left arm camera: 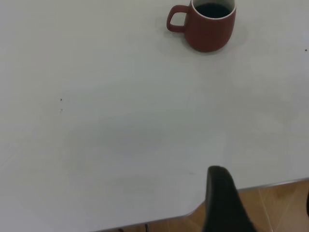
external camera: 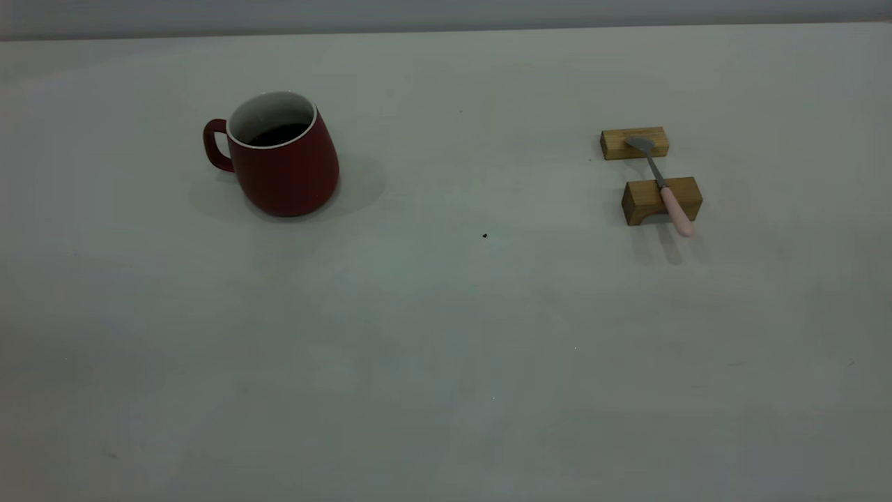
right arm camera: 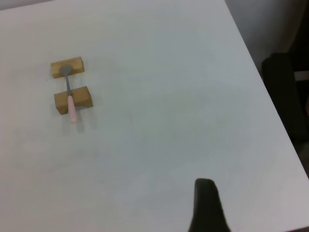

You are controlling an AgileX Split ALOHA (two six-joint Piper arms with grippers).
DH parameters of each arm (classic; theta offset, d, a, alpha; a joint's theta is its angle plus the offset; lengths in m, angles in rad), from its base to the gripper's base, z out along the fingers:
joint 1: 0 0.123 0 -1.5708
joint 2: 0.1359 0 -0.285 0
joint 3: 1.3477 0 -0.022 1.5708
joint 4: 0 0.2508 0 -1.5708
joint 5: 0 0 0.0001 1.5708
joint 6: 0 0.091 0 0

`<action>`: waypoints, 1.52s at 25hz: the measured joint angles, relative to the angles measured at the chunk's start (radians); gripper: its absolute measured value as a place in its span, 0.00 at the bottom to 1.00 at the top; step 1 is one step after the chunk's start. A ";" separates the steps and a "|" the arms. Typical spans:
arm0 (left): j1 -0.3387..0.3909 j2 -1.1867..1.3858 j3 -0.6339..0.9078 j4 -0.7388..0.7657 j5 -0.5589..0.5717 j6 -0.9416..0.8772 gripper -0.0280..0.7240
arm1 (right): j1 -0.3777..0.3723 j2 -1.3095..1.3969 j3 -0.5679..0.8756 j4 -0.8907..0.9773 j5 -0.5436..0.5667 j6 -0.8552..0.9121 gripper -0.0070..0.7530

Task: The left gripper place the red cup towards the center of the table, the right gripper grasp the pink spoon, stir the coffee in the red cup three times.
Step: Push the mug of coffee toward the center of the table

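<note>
Red cup [left arm camera: 208,25] far from left pincer [left arm camera: 260,203]

dark red cup [external camera: 286,164] – white inside, pink-handled spoon [external camera: 662,187], tan blocks [external camera: 660,200]

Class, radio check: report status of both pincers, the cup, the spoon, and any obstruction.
Left pincer and right pincer back at table edge. Red cup at left, untouched. Pink spoon across two wooden blocks. Nothing between.

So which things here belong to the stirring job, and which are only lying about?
Job: red cup holding coffee; pink spoon.
Lying about: two wooden blocks supporting the spoon; dark speck on the table.
</note>
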 joint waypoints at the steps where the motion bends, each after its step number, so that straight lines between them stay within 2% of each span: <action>1: 0.000 0.000 0.000 0.000 0.000 0.000 0.68 | 0.000 0.000 0.000 0.000 0.000 0.000 0.75; 32: 0.000 0.001 0.000 0.000 0.000 -0.014 0.68 | 0.000 0.000 0.000 0.000 0.000 0.000 0.75; 38: 0.000 0.167 -0.057 0.001 -0.023 -0.073 0.68 | 0.000 0.000 0.000 0.000 0.000 0.000 0.75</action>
